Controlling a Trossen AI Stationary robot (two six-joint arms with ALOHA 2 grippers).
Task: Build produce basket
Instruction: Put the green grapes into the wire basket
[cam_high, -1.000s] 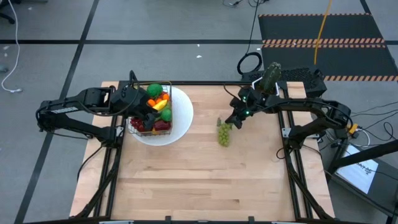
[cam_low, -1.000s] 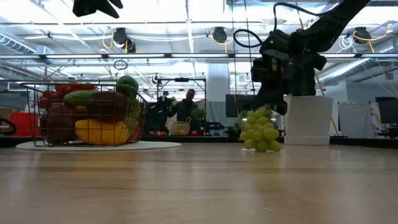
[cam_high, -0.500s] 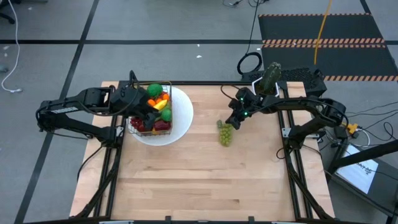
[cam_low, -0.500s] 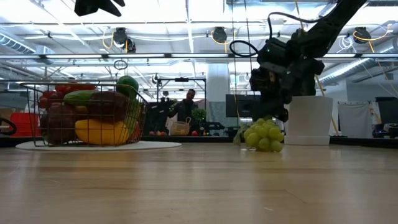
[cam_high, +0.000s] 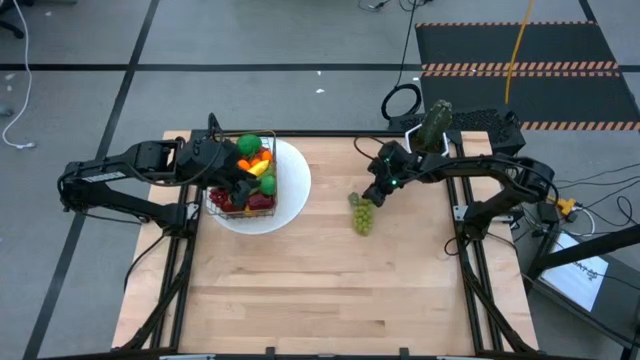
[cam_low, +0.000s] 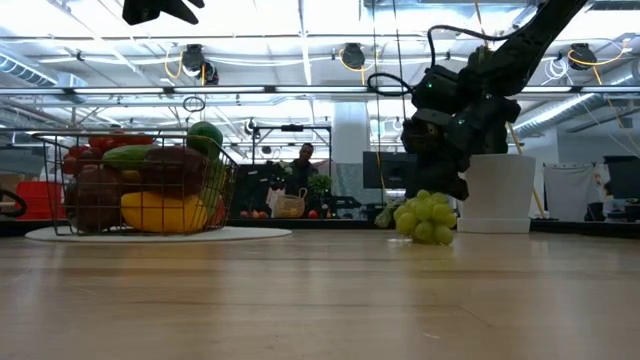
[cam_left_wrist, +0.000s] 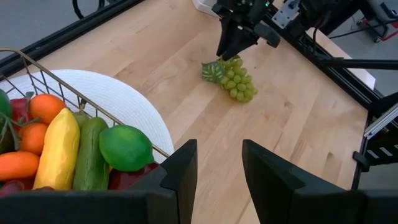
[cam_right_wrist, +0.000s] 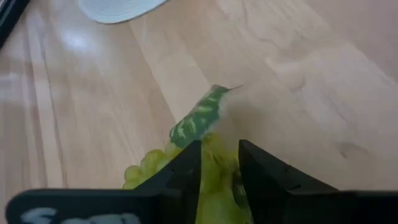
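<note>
The wire basket stands on a round white plate at the table's far left. It holds produce: a yellow banana, a cucumber, a lime, oranges and red fruit. My left gripper hovers open above the basket's right side. A bunch of green grapes lies on the wood right of the plate, with a green leaf at its stem end. My right gripper stands open just over that end, slanting down from the far right. My right gripper has its fingers on either side of the bunch's top, beside the leaf, slanting down from the far right. I cannot tell whether they touch it. The bunch lies on the table.
A white pot with a green cactus stands at the far right edge, just behind my right arm. Bare wood stretches between the plate and the grapes and over the whole near half of the table.
My right gripper has come down a little with the grapes. The bunch, which hung long below the fingers, now sits on the table in a lower heap. My left arm has kept still.
</note>
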